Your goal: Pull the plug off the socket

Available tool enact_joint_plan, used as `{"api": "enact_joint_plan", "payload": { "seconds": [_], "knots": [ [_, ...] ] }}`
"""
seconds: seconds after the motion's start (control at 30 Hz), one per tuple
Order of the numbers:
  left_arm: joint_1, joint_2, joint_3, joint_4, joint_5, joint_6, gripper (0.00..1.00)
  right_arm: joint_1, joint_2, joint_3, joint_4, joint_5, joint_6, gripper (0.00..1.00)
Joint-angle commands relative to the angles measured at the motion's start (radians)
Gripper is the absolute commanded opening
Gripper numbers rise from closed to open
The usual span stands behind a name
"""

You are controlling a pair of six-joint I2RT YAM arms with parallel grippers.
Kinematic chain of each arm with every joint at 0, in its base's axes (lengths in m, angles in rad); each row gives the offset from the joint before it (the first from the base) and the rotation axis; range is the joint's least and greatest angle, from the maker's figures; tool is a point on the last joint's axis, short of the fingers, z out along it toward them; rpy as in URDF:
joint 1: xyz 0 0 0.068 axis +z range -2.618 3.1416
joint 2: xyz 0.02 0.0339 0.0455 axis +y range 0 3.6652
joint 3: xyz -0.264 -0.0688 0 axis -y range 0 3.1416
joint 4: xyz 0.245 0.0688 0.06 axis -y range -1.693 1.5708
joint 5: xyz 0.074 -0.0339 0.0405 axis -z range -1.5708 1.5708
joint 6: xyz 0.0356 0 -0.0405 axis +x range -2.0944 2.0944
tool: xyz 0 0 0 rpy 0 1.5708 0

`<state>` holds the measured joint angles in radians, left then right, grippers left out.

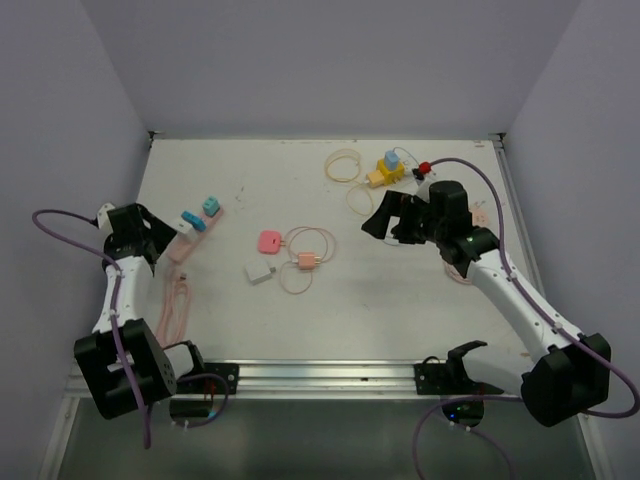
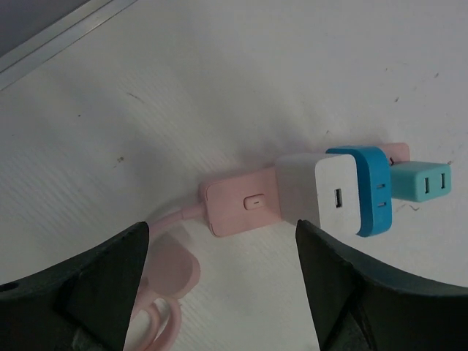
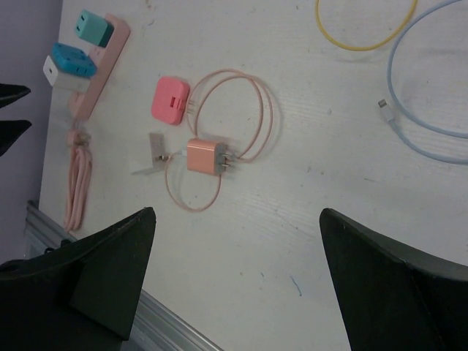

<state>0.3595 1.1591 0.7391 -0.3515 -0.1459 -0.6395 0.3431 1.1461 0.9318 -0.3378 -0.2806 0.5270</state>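
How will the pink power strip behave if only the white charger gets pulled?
Probably lifts along: the power strip looks slim, light, unclamped. Its bundled cord seems floppy, little anchor. The white charger looks blocky, likely rigid to grip.

Soft, even light falls from overhead on the white counter (image 1: 400, 310), bright but with no hard glare. From the top, shadows under the arms are faint and fuzzy-edged, and the walls carry a lavender cast. At the left wrist, the left end effector (image 2: 223, 245) sits dark and out of focus; the pink power strip (image 2: 241, 205) is sharp over a pale shadow. At the right wrist, the right end effector (image 3: 238, 219) is near silhouette, and the cables (image 3: 234, 117) look crisp.
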Motion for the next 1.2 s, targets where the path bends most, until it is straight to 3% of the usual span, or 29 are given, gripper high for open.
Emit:
{"api": "enact_joint_plan", "payload": {
  "seconds": [0.0, 0.37, 0.63, 0.77, 0.83, 1.03, 1.17],
  "knots": [
    [0.027, 0.04, -0.006, 0.123, 0.04, -0.089, 0.84, 0.019, -0.031, -0.017, 0.023, -0.012, -0.033, 0.98],
    [0.03, 0.306, 0.072, 0.178, 0.009, -0.147, 0.67, 0.042, -0.059, -0.042, 0.003, 0.0, -0.071, 0.98],
    [0.03, 0.424, 0.094, 0.221, 0.049, -0.189, 0.65, 0.042, -0.043, -0.045, 0.008, 0.0, -0.074, 0.98],
    [0.026, 0.436, 0.062, 0.246, 0.072, -0.18, 0.63, 0.042, -0.026, -0.037, 0.008, -0.002, -0.074, 0.98],
    [0.015, 0.435, 0.031, 0.258, 0.077, -0.163, 0.55, 0.042, -0.014, -0.031, 0.008, -0.002, -0.074, 0.98],
    [-0.045, 0.413, -0.036, 0.258, 0.075, -0.137, 0.45, 0.042, 0.015, -0.022, 0.016, -0.014, -0.065, 0.98],
    [-0.123, 0.395, -0.073, 0.256, 0.08, -0.129, 0.45, 0.042, 0.021, -0.019, 0.016, -0.017, -0.062, 0.98]
  ]
}}
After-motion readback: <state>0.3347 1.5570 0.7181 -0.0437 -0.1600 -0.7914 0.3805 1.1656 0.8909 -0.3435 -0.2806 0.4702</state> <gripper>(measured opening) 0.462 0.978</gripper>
